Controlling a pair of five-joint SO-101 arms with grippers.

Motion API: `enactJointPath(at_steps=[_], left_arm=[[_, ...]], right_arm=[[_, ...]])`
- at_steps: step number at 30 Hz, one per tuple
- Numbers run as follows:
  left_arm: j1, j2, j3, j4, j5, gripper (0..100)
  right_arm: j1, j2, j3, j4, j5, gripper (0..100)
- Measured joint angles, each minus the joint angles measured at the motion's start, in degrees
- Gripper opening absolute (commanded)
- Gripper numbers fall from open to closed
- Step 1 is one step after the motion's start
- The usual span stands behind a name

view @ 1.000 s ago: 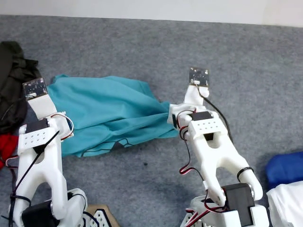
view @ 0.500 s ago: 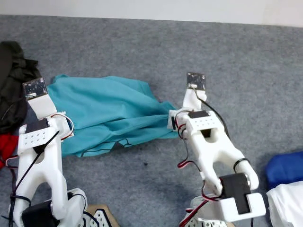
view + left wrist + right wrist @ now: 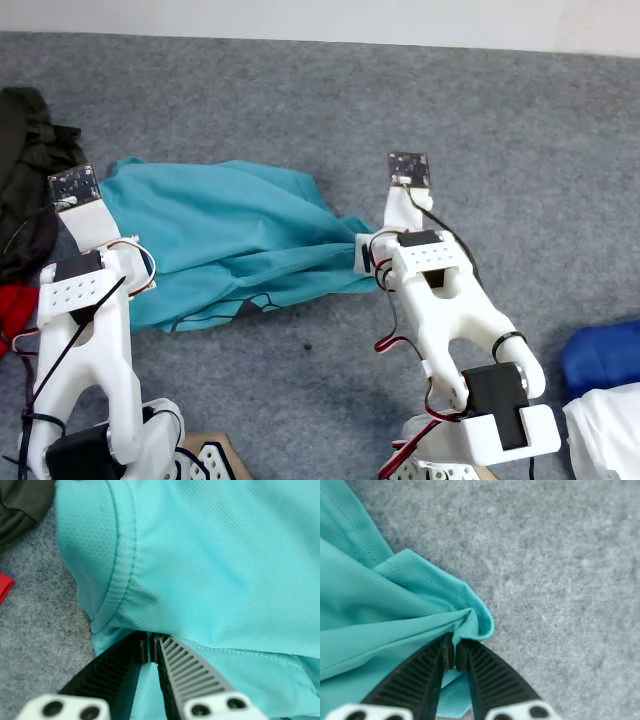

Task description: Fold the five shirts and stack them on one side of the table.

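Currently you have the teal shirt (image 3: 220, 235) lying crumpled on the left half of the table (image 3: 500, 120), spread wide toward the left edge and drawn into a narrow bunched tip near the middle. Your left gripper (image 3: 150, 647) is clamped on the shirt's left side: in its wrist view the two ribbed fingers (image 3: 185, 667) sit pressed together with a fold of teal mesh (image 3: 210, 555) between them, just beside a stitched hem. Your right gripper (image 3: 454, 652) is clamped on the opposite end, its fingers (image 3: 485, 672) closed on the pointed corner of the fabric (image 3: 370, 610), with bare grey surface just past it. From above, the left arm (image 3: 85, 300) stands over the shirt's left end and the right arm (image 3: 440, 290) over its narrow tip, so the garment lies between them.

Further out, a dark garment (image 3: 25, 180) is heaped at the table's left edge, touching or very nearly touching the teal shirt, and a red one (image 3: 12, 305) lies nearer you along that same edge. At the right edge you have a blue garment (image 3: 600, 355), and a white one (image 3: 605, 430) sits in the near right corner beside it, both well apart from the teal shirt.
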Motion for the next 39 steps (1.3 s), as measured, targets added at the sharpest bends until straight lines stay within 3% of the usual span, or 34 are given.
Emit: enactJointPath(at_steps=[5,13,18,24,31,39], left_arm=[[0.00,0.00,0.00,0.00,0.00,1],[0.00,-1.41,-10.37,0.09,0.70,1],[0.09,-10.02,-16.35,0.44,6.51,1],[0.18,-26.46,-16.88,0.44,7.56,1],[0.18,-44.13,-16.18,-0.97,7.56,1],[-5.45,-55.21,-15.74,-12.75,7.65,1]], right_arm=[[0.88,-3.69,0.00,0.62,0.44,0.8],[4.92,-25.23,0.09,8.97,2.02,0.8],[5.10,-38.42,0.09,10.37,6.51,0.8],[5.10,-48.88,-0.97,15.21,7.74,0.8],[5.10,-53.89,-13.01,24.88,13.45,0.8],[5.10,-54.42,-34.55,36.48,15.74,0.8]])
